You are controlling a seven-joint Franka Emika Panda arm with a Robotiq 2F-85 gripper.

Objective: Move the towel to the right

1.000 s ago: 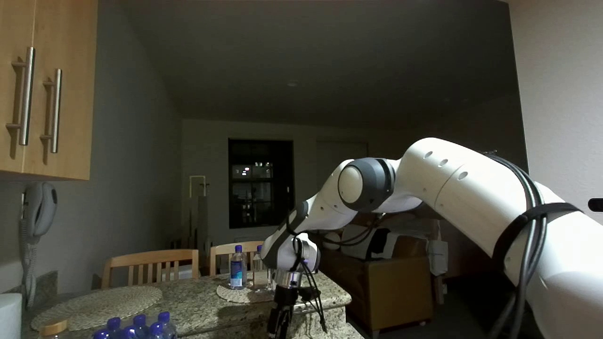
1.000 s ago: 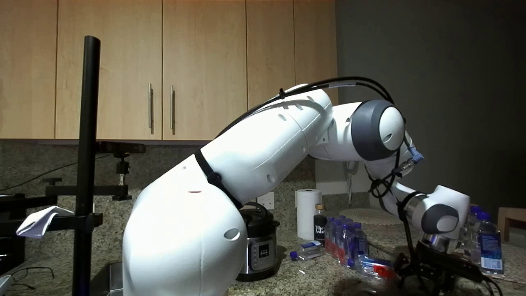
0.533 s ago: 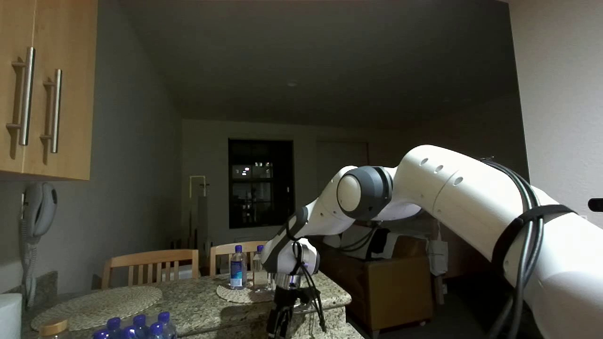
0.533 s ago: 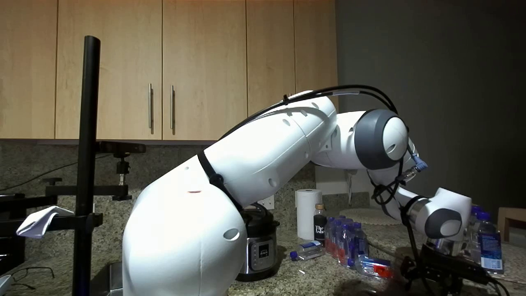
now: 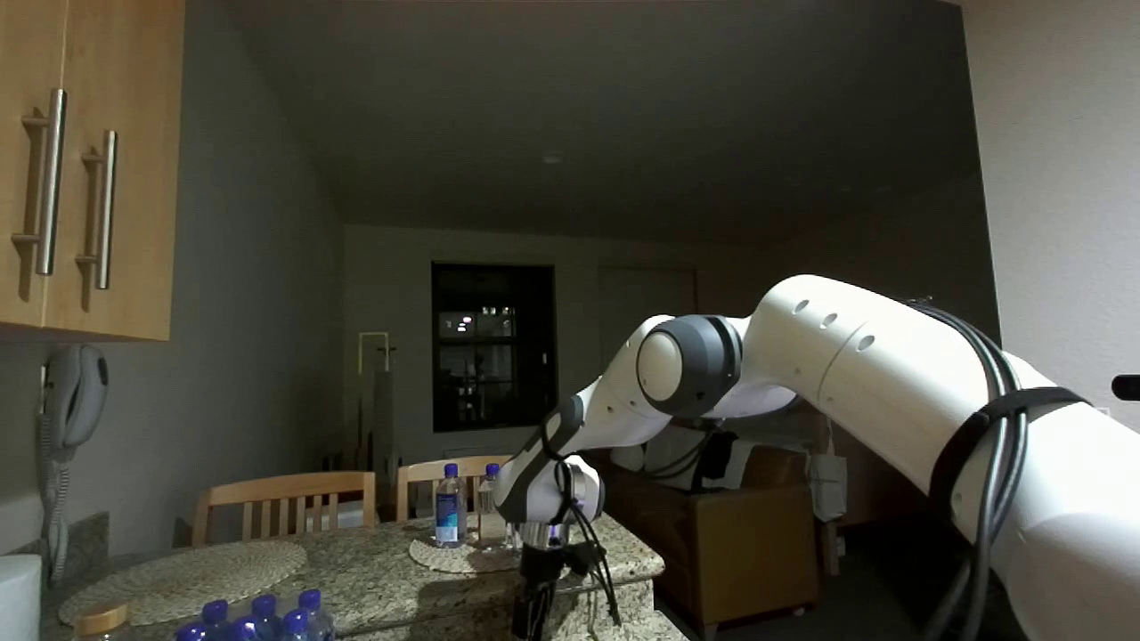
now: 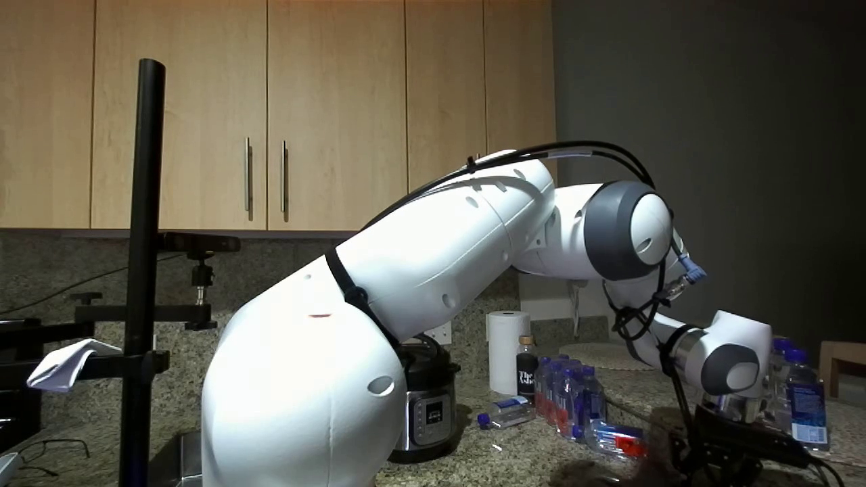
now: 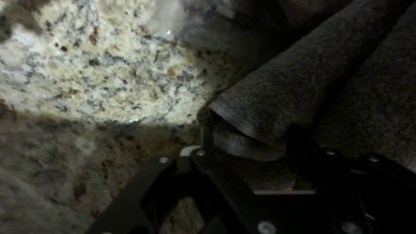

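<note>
The towel [image 7: 286, 81] lies on the tabletop [image 7: 113, 71], its folded edge inside the pincer [image 7: 250, 135], whose jaws stand apart (no firm pinch that I can make out), so the approach looks done, while gripping and the shift rightward seem left to do.

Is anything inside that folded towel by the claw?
In the wrist view, the folded towel gapes at the claw, showing a dark gap and another layer with a paler edge. No object shows there; deeper inside is covered and too dark to tell.
</note>
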